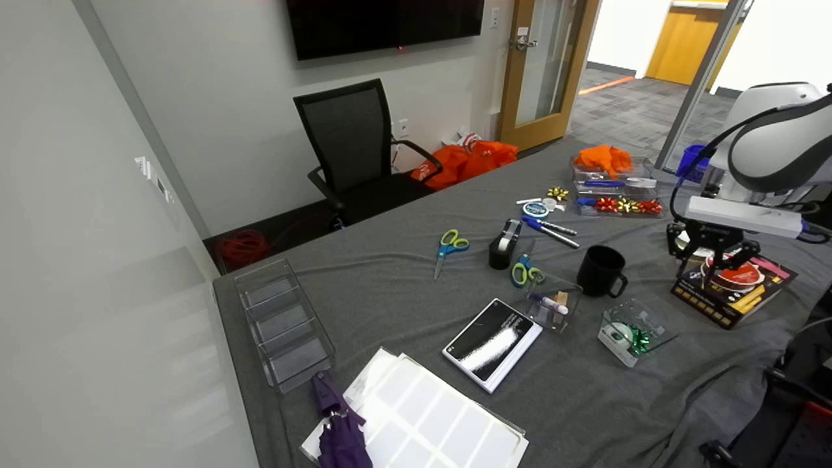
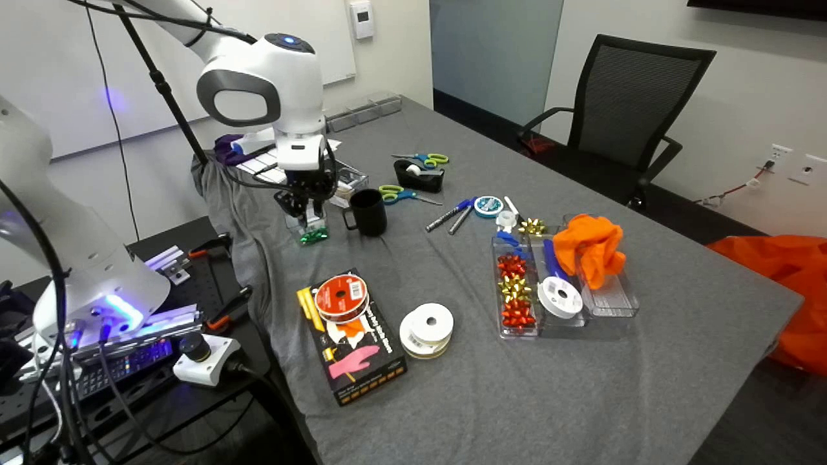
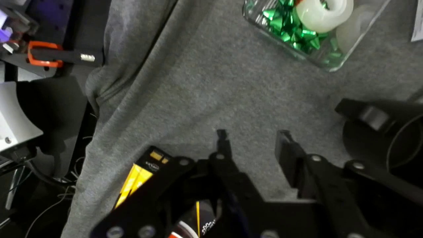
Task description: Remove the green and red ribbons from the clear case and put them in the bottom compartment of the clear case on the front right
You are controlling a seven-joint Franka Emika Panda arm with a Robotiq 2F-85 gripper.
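- One gripper (image 3: pixel 252 140) hangs over the gray cloth (image 3: pixel 198 99), fingers (image 3: pixel 288 158) partly apart in the wrist view
- Green ribbon bow (image 2: pixel 314 235) sits inside the small clear case (image 3: pixel 363 33), with a white roll (image 3: pixel 325 19) and a sliver of red (image 3: pixel 298 2)
- Red ribbon spool (image 2: pixel 341 297) lies on the glove box (image 2: pixel 378 336)
- Black mug (image 2: pixel 369 213) stands upright near the small clear case
- White spools (image 2: pixel 417 332) lie just beside the glove box
- Two red bows (image 2: pixel 518 314), a gold bow (image 2: pixel 515 289) between, lie in the long clear case (image 2: pixel 519 333)
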